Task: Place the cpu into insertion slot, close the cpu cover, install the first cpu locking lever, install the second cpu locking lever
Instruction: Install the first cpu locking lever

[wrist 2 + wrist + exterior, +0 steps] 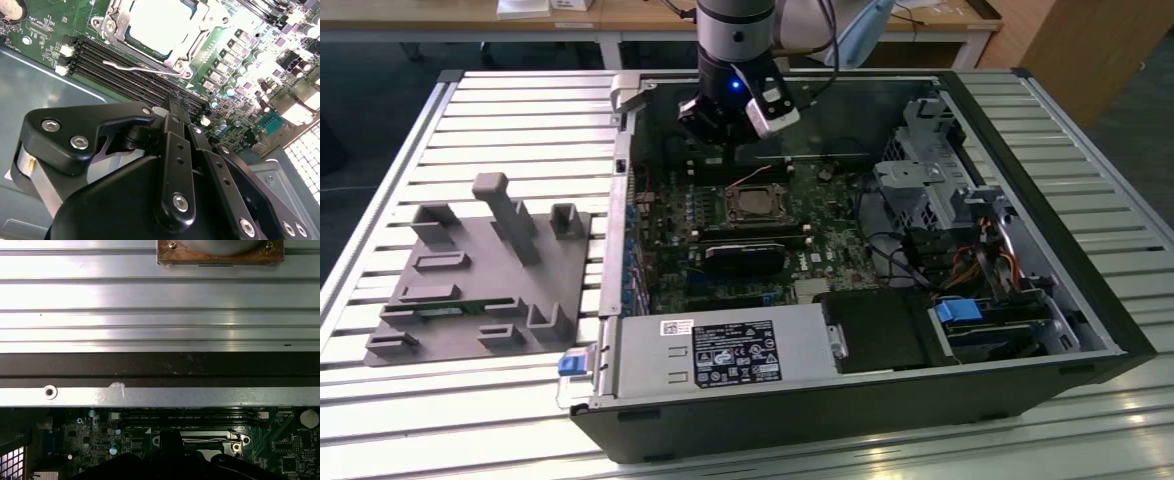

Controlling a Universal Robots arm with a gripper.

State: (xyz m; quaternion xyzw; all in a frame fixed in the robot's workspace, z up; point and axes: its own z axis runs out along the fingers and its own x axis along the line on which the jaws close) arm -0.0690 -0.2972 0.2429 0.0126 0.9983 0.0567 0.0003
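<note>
In the exterior view my gripper (711, 130) hangs over the far edge of the green motherboard (821, 215), a short way behind the insertion slot (757, 204). In the second wrist view the cpu (160, 22) lies pale and flat in the socket. The silver cpu cover (200, 37) lies down around its edges. A thin wire locking lever (132, 66) runs beside the socket, its free end over the black memory slots (125, 57). My gripper (174, 102) is shut, holds nothing and sits clear of the socket. The first wrist view shows the socket's edge (210, 440).
The open computer case (1067, 290) rests on a slatted metal table (520, 110). A grey power supply box (707, 355) fills its near side, and a long black card (747, 258) lies in front of the socket. Drive cage (927, 170) and cables (961, 265) crowd the exterior view's right. A grey fixture (480, 270) stands outside.
</note>
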